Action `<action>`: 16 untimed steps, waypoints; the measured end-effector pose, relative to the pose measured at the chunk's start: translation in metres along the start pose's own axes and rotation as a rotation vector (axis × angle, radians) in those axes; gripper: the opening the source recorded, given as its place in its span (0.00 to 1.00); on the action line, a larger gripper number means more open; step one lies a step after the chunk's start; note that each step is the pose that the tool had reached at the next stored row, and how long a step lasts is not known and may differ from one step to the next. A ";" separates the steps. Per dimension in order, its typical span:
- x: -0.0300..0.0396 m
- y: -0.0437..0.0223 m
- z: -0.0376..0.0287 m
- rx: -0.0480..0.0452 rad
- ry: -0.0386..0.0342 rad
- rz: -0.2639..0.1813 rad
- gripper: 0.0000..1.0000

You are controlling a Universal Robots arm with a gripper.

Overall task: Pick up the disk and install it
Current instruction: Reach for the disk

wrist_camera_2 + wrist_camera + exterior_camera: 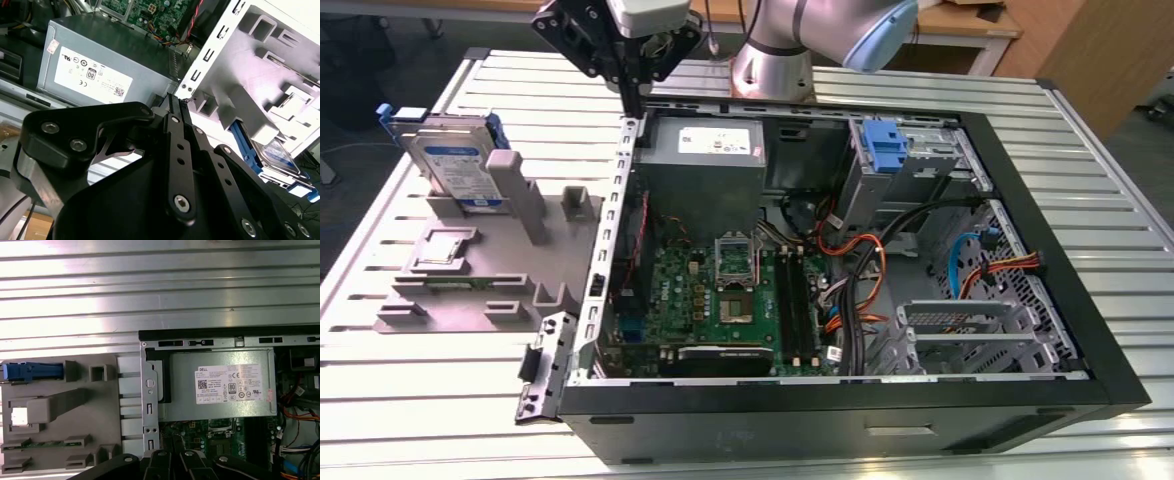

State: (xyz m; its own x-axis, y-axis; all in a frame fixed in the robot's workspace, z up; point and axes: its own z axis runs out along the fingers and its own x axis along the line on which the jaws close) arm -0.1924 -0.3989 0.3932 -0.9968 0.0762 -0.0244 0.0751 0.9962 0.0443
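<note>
While the end effector point(635, 108) hangs empty, fingers pressed together, over the computer case's point(854, 420) rim beside the power supply point(700, 160), the disk point(454, 160) stands upright in a grey holder point(467, 290) near the counter's point(1094, 200) far corner at the exterior view's left, its lower edge hidden in the slot.

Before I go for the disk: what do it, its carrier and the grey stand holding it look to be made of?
Judging by looks, the disk has a silver metal casing with a dull sheen and a paper-like printed label. Its carrier seems to be plastic, going by the saturated blue moulded look. The grey stand is matte with no metallic glint, so probably plastic.
</note>
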 end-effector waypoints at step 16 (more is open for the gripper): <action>0.0036 -0.0003 -0.0001 0.0000 0.0000 0.000 0.15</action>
State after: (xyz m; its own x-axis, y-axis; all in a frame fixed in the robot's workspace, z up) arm -0.1960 -0.3989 0.3932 -0.9968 0.0762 -0.0244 0.0751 0.9962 0.0443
